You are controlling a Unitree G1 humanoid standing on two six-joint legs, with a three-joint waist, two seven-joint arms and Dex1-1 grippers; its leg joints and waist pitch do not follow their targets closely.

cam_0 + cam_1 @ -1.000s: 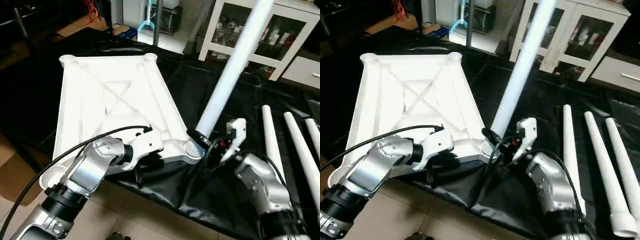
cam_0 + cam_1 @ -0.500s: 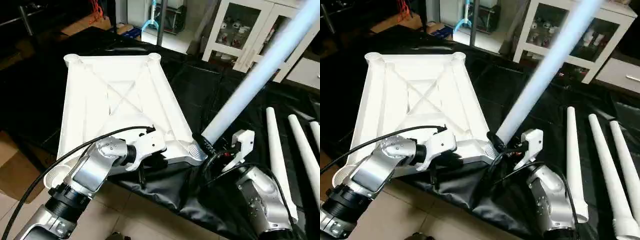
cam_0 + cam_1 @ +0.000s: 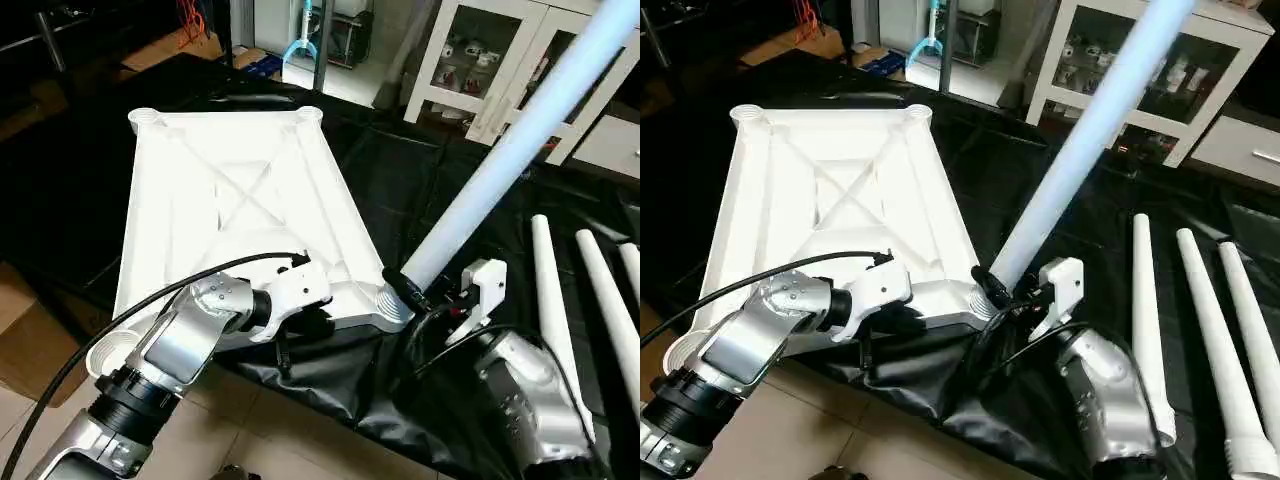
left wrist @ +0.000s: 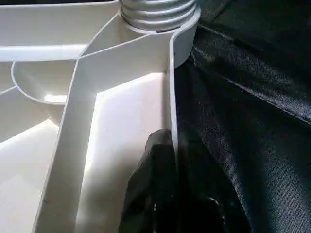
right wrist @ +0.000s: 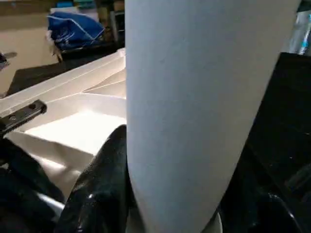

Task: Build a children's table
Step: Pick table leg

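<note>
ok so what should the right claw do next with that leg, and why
Probably tip the leg upright over the near corner socket before seating it. The right claw grips the leg at its lower end, right by that socket, but the leg leans steeply toward the cabinet. The left claw is pinched on the tabletop rim nearby, steadying it.

The tabletop (image 3: 230,210) lies underside up on the covered bench (image 3: 400,180). A leg (image 3: 510,150) leans from its near right corner; three more legs (image 3: 1185,300) lie to the right.
</note>
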